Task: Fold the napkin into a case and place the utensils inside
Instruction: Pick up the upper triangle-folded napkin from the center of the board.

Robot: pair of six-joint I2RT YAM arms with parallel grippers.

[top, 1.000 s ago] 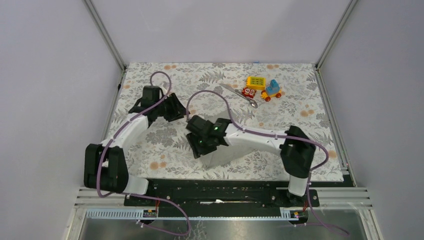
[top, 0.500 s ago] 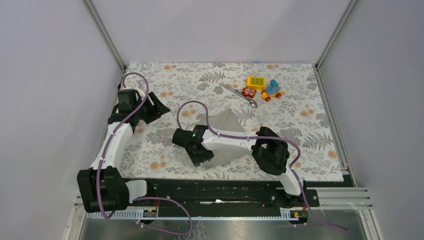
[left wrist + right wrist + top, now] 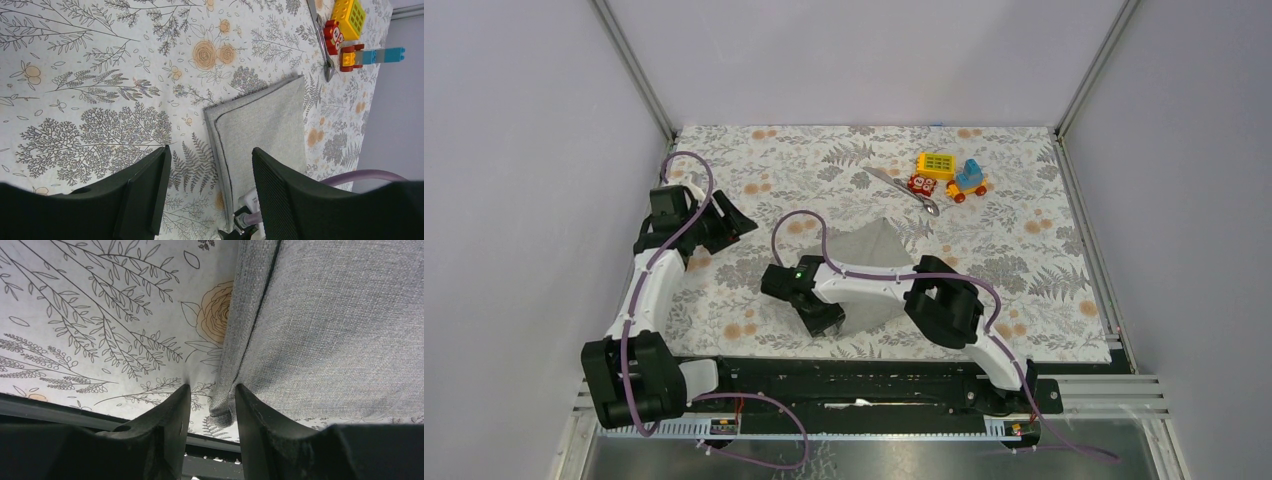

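Our right claw (image 3: 212, 390) sits with fingers apart around the near corner of the napkin (image 3: 330, 315), and our left claw (image 3: 210, 154) hangs open off to the left.

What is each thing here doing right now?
Napkin: folded over, flat on the tablecloth.
Utensils: lying by the toys, not in the napkin.
Toys: sitting at the far side, untouched.
Left gripper: open, holding nothing.
Right gripper: open, napkin's corner between its fingers.
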